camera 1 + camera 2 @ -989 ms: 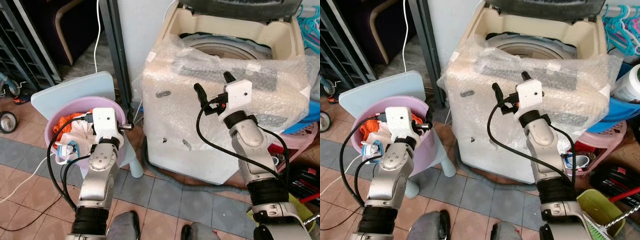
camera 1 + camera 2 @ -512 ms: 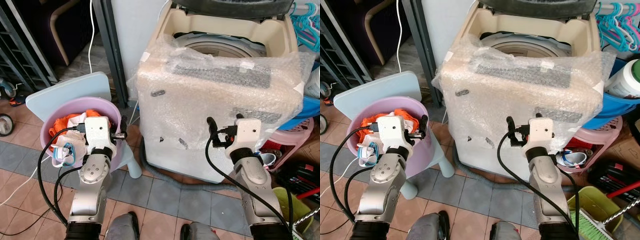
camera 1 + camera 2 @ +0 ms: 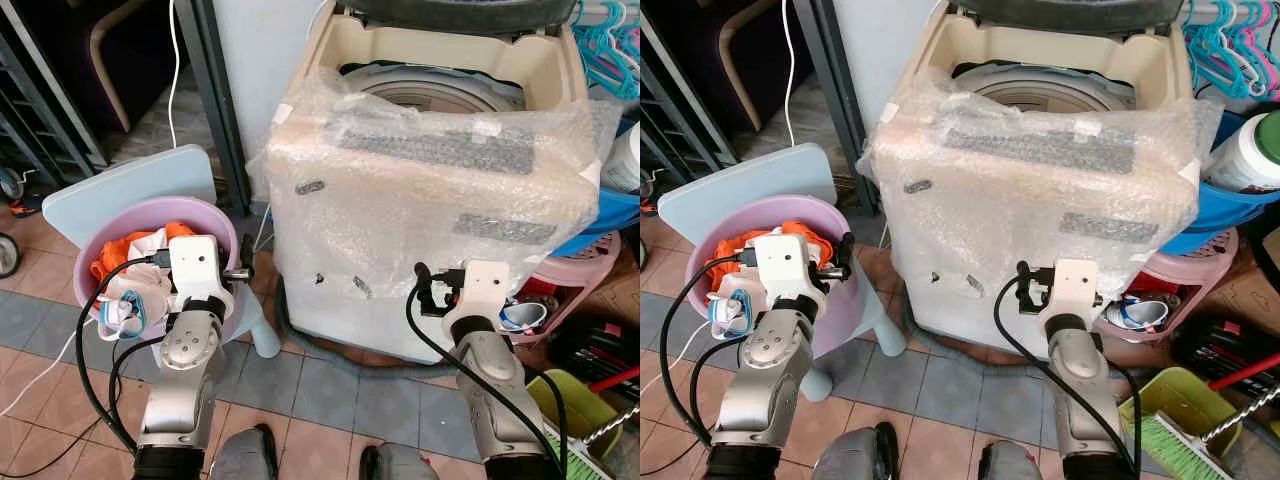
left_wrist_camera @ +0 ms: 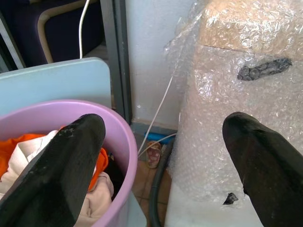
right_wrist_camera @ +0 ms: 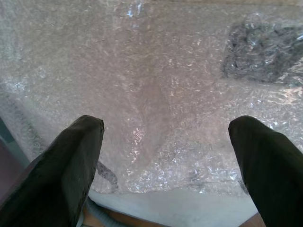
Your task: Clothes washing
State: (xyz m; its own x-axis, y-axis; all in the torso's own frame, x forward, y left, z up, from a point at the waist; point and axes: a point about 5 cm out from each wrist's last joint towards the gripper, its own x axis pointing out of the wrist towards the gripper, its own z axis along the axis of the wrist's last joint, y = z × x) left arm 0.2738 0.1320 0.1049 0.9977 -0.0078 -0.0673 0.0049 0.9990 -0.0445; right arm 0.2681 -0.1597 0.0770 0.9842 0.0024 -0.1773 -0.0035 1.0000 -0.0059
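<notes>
Left of frame, clothes (image 3: 135, 262) heaped in purple basin (image 3: 232, 222) beside washing machine (image 3: 430, 200); soft, light, limp — pinch top fold; left gripper (image 4: 161, 156) and right gripper (image 5: 165, 156) both spread wide, empty

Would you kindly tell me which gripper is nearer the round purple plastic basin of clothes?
Left. The left gripper hangs open just past the purple basin's rim; the right gripper faces the bubble-wrapped washing machine.

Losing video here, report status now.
Both grippers open, empty: left gripper by the laundry basin, right gripper facing the washer. Clothes in basin.
</notes>
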